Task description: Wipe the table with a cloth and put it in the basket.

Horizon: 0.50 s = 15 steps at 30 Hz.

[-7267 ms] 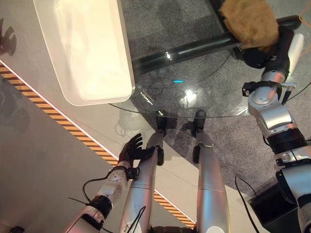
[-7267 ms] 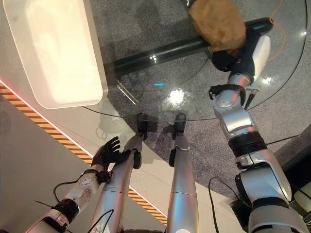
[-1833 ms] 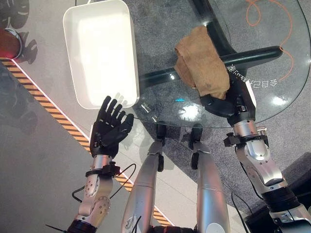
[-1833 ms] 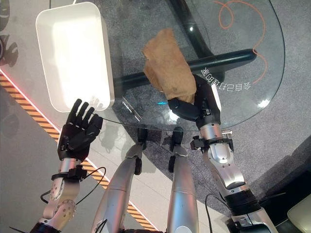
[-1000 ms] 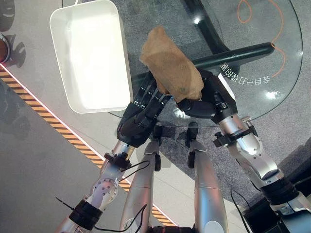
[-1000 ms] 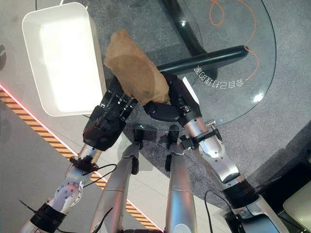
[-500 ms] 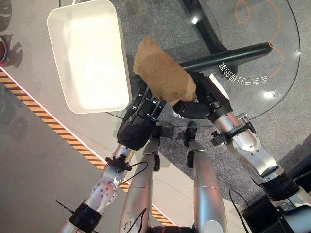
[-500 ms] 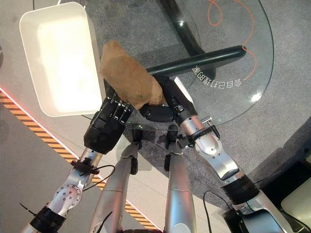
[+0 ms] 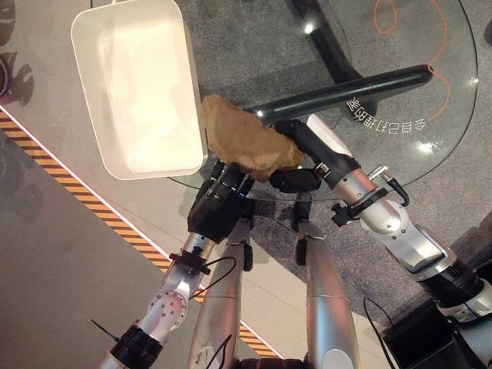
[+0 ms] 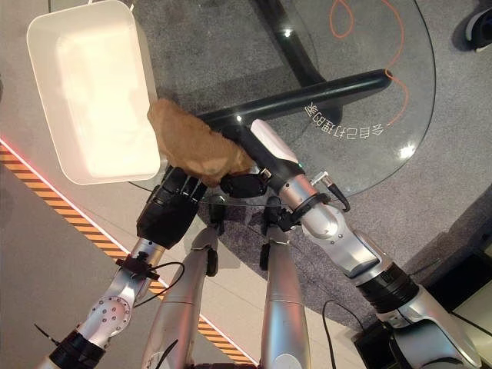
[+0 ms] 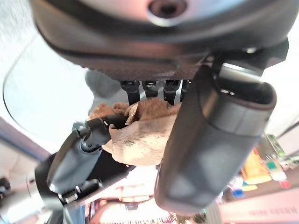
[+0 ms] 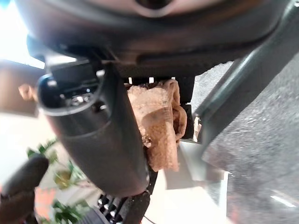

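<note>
A crumpled brown cloth hangs just above the near left edge of the round glass table, close beside the white basket. My right hand reaches in from the right and is shut on the cloth, its thumb and fingers pinching the cloth's right end. My left hand comes up from below the table edge and meets the cloth's underside. The basket is empty and overhangs the table's left side.
A dark tubular table leg runs under the glass behind the hands. An orange line loops on the glass at the far right. Orange-and-black striped tape crosses the floor on the left.
The right hand has carried the cloth left and nearer, rising toward the table's near edge by the basket. The left hand has come up under the cloth, now partly covered by it.
</note>
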Tool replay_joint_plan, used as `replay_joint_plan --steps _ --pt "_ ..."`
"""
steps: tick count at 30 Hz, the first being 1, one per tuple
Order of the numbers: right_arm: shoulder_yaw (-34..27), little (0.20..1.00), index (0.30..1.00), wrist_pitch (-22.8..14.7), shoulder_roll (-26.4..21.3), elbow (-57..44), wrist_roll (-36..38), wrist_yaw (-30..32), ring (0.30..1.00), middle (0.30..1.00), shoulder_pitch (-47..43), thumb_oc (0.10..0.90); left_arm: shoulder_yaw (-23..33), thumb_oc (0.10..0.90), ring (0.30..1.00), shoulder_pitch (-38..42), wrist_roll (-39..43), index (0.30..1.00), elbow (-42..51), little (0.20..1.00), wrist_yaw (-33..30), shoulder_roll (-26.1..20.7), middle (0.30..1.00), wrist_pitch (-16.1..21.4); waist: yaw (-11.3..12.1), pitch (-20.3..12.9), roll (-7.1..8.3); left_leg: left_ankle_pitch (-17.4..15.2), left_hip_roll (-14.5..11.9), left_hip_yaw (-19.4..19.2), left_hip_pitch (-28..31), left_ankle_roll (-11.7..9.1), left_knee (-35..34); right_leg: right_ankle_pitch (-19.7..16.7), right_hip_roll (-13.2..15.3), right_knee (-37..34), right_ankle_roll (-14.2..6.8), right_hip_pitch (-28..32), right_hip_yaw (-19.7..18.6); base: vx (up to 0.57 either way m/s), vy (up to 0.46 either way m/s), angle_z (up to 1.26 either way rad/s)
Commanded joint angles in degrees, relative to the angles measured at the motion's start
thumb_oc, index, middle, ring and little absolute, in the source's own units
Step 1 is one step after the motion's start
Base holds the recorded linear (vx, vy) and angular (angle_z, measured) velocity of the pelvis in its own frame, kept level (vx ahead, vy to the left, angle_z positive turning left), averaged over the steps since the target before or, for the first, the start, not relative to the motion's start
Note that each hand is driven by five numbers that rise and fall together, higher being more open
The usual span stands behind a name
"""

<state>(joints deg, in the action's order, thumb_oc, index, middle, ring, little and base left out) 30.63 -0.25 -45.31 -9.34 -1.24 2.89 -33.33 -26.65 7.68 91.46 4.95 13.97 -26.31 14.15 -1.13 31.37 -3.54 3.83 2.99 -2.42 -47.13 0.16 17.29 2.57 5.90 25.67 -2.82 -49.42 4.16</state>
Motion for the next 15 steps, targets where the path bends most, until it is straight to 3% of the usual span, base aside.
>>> replay_joint_plan --steps 1,8,15 --pt "6.05 0.2 0.3 -2.85 -0.65 -12.08 -4.59 -4.58 0.3 0.3 -1.48 0.1 2.12 0.8 0.9 3.47 -5.27 0.9 11.68 0.9 3.65 1.07 0.9 3.32 1.04 -1.58 0.3 -4.39 3.25 0.22 1.73 1.41 2.47 -2.99 -4.43 -5.61 -0.92 2.7 -0.84 0.0 0.0 0.0" --pt "7.85 0.2 0.3 -2.44 -1.7 -12.48 -5.69 -6.38 0.3 0.3 -2.7 0.1 1.86 0.8 0.9 3.48 -5.25 0.9 12.49 0.9 2.77 1.31 0.9 3.36 1.27 -1.58 0.23 -4.12 3.45 0.4 1.91 1.38 2.02 -3.01 -4.49 -5.95 -0.94 2.93 -0.9 0.0 0.0 0.0" --pt "11.05 0.2 0.3 -0.38 -3.1 -11.94 -5.4 -12.96 0.3 0.3 -4.42 0.1 1.77 0.8 0.9 3.73 -4.29 0.9 12.18 0.9 3.7 1.08 0.9 4.19 1.66 -1.58 0.51 -3.97 3.62 0.51 2.34 1.29 1.53 -3.04 -4.46 -6.47 -0.93 3.51 -0.7 0.0 0.0 0.0"
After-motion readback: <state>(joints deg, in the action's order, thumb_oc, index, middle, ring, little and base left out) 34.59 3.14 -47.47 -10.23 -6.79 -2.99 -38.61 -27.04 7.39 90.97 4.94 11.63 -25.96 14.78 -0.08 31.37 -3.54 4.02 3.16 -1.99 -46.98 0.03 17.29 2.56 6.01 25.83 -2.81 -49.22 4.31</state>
